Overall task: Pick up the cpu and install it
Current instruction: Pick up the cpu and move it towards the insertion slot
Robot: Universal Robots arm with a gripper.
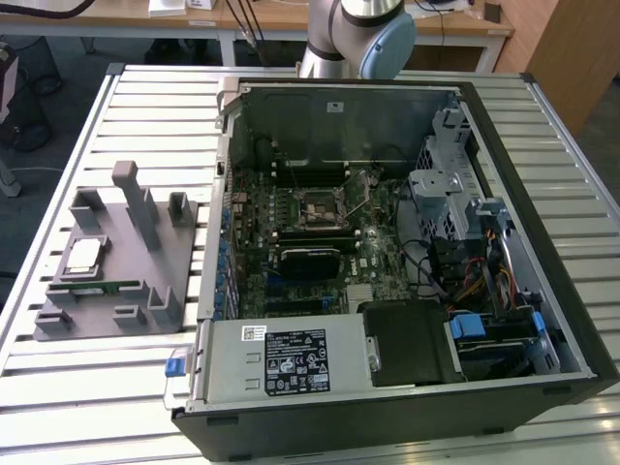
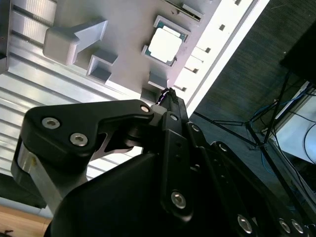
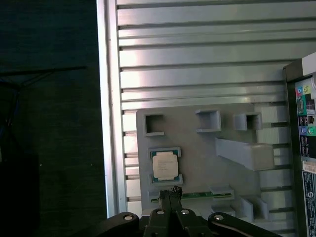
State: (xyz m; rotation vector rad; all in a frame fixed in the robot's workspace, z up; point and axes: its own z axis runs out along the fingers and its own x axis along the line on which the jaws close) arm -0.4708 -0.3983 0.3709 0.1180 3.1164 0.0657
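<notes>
The cpu [image 1: 82, 257], a small square chip with a pale silver top, lies flat in a recess of the grey fixture plate [image 1: 145, 262] on the exterior view's left. Both wrist views look down on it from well above: the cpu [image 3: 164, 165] and the cpu [image 2: 165, 44]. My gripper [image 3: 170, 191] hangs high over the plate, near the chip's edge and apart from it. Its black fingers are shut with nothing between them, as the gripper [image 2: 167, 95] also shows. The motherboard's square socket [image 1: 325, 206] sits in the open computer case [image 1: 542, 320].
A long green memory stick [image 3: 197, 196] lies in a slot beside the cpu. Grey posts and blocks [image 1: 136, 199] stand up from the plate. Everything rests on a slatted metal table [image 1: 155, 107], whose edge [image 3: 111, 123] drops to a dark floor. The arm's base [image 1: 354, 34] stands behind the case.
</notes>
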